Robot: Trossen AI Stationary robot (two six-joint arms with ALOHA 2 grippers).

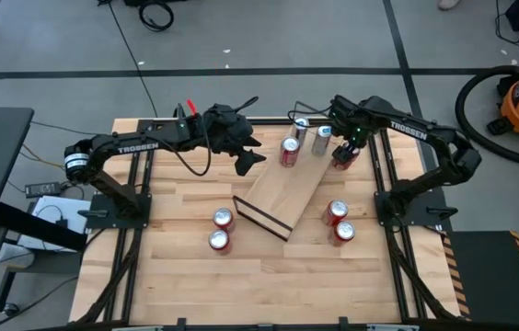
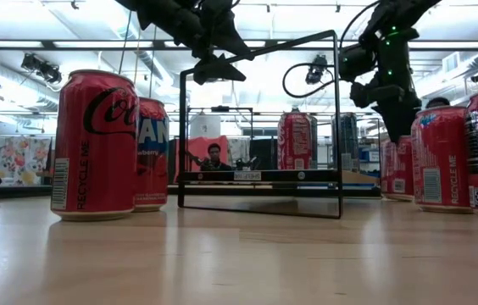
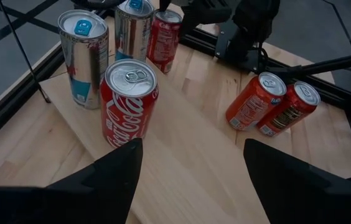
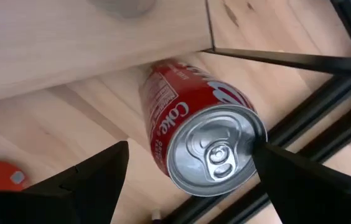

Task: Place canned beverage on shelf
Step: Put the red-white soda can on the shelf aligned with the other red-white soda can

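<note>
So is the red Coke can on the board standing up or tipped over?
Standing up. The Coke can sits upright on the shelf, its silver top and pull tab facing up, beside two silver cans.

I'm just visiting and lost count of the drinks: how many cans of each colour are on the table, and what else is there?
Red cans: 6
Silver cans: 2
Wooden shelf: 1
Total: 9 things, 8 of them cans

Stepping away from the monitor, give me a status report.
Right gripper open around red Coke can beside shelf. Left gripper open above shelf, empty. Three cans already on shelf.
</note>
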